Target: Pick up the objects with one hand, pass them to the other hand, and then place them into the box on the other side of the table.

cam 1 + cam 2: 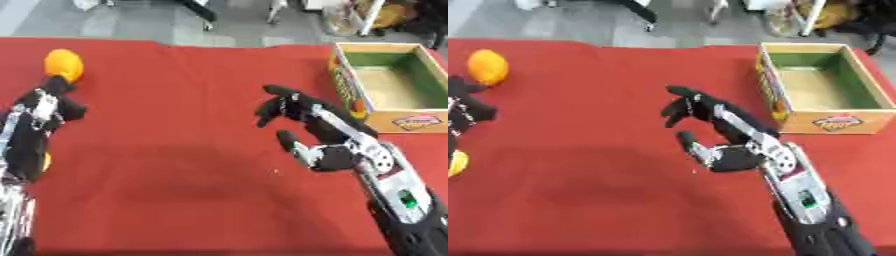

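An orange round object [64,64] lies on the red table near the far left. My left hand [45,106] is just below it, open, fingers stretched toward it and reaching its lower edge. Nothing is in its grasp. My right hand [721,129] hovers open over the middle right of the table, fingers spread and thumb apart, holding nothing. The open cardboard box [826,122] with green inner walls stands at the far right, to the right of that hand, and shows nothing inside.
A small yellow thing [455,163] shows beside my left forearm at the left edge. The red cloth [175,165] runs wide between the two hands. Chair legs and floor lie beyond the table's far edge.
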Motion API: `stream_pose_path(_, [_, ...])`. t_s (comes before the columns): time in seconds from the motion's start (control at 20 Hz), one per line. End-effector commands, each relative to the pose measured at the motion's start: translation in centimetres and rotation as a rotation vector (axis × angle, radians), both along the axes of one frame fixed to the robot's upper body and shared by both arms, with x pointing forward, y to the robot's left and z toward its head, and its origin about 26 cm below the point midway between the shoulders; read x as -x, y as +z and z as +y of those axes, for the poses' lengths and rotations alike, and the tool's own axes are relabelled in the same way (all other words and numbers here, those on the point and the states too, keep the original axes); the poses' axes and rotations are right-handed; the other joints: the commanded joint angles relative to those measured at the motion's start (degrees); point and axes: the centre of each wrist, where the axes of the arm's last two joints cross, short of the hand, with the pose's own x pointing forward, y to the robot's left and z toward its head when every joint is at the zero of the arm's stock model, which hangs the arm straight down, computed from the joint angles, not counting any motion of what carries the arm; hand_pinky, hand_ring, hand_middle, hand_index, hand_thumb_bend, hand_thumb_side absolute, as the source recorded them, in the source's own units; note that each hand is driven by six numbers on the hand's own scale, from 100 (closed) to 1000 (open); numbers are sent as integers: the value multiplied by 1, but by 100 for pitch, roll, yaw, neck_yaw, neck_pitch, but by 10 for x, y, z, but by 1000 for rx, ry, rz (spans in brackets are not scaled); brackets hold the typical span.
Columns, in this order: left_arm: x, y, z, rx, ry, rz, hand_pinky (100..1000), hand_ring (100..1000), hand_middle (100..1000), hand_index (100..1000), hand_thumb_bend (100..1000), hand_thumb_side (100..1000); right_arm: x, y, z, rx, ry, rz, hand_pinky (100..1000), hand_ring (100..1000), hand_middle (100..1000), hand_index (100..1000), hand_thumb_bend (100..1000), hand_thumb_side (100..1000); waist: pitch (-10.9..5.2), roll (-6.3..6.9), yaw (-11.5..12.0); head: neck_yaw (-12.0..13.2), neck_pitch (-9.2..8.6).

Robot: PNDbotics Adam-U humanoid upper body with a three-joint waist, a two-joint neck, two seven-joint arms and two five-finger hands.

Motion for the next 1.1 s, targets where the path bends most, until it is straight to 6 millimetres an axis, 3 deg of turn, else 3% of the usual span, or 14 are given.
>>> stream_pose_path(0.05, [0, 6, 0, -8, -7, -20, 725, 612, 461, 718, 429, 668, -1, 6, 0, 0, 0, -16, 834, 713, 742, 1000, 100, 442, -57, 29, 3, -16, 33])
stream_pose_path(0.8, [-1, 10, 2, -19, -2, -39, 725, 614, 463, 719, 432, 664, -1, 7, -1, 6, -4, -22, 835, 713, 743, 1000, 100, 440, -71, 35, 12, -34, 33])
stream_pose_path(1.1, [-10, 54, 28, -206, 67, -185, 729, 633, 483, 736, 463, 657, -1, 6, -2, 15, -3, -21, 835, 713, 743, 1000, 100, 440, -95, 83, -9, -46, 33])
